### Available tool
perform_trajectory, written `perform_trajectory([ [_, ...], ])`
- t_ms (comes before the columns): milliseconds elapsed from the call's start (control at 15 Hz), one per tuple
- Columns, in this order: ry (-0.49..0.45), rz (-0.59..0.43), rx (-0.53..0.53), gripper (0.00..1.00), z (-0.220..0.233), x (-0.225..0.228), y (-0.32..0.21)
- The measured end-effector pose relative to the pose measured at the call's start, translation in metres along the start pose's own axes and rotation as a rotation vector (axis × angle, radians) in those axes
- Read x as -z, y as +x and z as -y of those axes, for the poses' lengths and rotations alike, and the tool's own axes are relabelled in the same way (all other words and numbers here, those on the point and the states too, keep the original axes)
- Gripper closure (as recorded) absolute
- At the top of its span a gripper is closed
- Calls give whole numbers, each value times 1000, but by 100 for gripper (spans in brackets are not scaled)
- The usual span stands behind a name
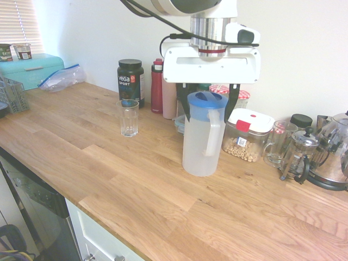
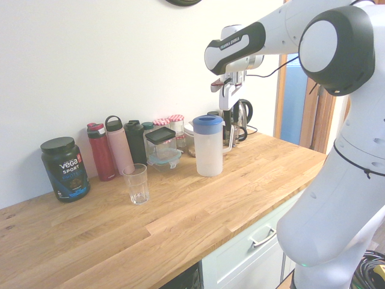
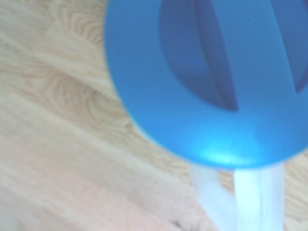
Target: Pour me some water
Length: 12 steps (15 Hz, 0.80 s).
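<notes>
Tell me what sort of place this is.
Most likely a home kitchen: a long wooden counter with pale drawers beneath, a kettle and French press on it, and a lidded pitcher under the gripper.

Home kitchen, wooden counter (image 1: 163,201), steel kettle (image 1: 333,149), food containers (image 1: 244,141)

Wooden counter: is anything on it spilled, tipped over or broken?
Nothing stands out: the pitcher and the glass stand upright, and no spill or breakage shows on the wooden counter.
</notes>
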<state>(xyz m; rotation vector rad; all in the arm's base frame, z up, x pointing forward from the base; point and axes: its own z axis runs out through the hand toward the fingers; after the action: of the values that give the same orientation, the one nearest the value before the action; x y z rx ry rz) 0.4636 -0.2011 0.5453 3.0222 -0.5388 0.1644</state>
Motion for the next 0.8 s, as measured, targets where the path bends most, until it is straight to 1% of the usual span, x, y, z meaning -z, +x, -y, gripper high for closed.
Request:
perform_trajectory([
  [267, 0, 15, 18, 0, 17, -35, 22],
  [333, -1, 21, 19, 100, 18, -39, 26],
  [800, 8, 29, 6, 100, 17, -49, 36],
])
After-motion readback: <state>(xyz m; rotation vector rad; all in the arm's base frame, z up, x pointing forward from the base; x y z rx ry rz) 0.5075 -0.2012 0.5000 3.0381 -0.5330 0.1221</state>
